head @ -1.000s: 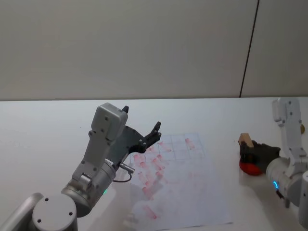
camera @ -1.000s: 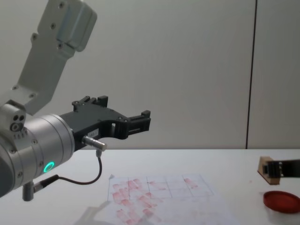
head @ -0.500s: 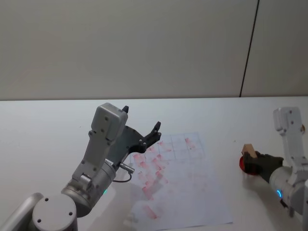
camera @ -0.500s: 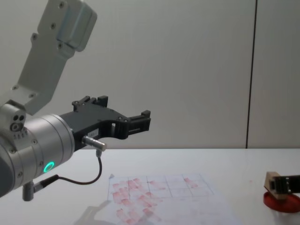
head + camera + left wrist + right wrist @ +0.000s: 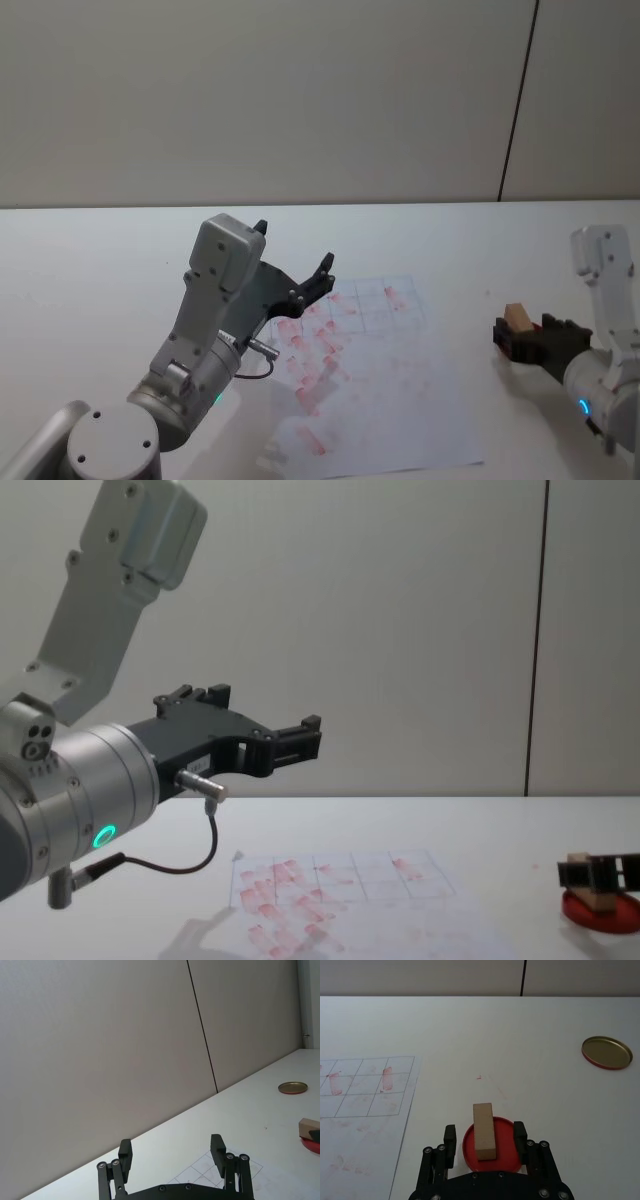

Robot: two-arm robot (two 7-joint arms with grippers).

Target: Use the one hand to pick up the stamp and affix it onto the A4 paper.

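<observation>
The stamp [image 5: 484, 1130], a small tan wooden block, stands on the flat red ink pad [image 5: 507, 1152]. My right gripper [image 5: 485, 1132], on the arm with the blue-lit ring, is open around the stamp, a gap showing on each side between block and fingers. From the head the stamp [image 5: 517, 317] pokes up above that gripper [image 5: 522, 342] at the right. From the chest the gripper [image 5: 600, 870] sits low at the right edge over the pad [image 5: 605, 918]. The A4 paper [image 5: 390, 400] with its grid and pinkish marks lies in the middle. My left gripper [image 5: 300, 285] hangs open above the paper's left side, parked.
A round gold lid [image 5: 607, 1052] lies on the white table beyond the ink pad, away from the paper. The left arm [image 5: 215, 320] with its green-lit ring stands high over the near left of the table [image 5: 100, 260]. A grey wall runs behind the table.
My right gripper came down and drew back toward me with the stamp, which now stands on the ink pad. The left arm has not moved.
</observation>
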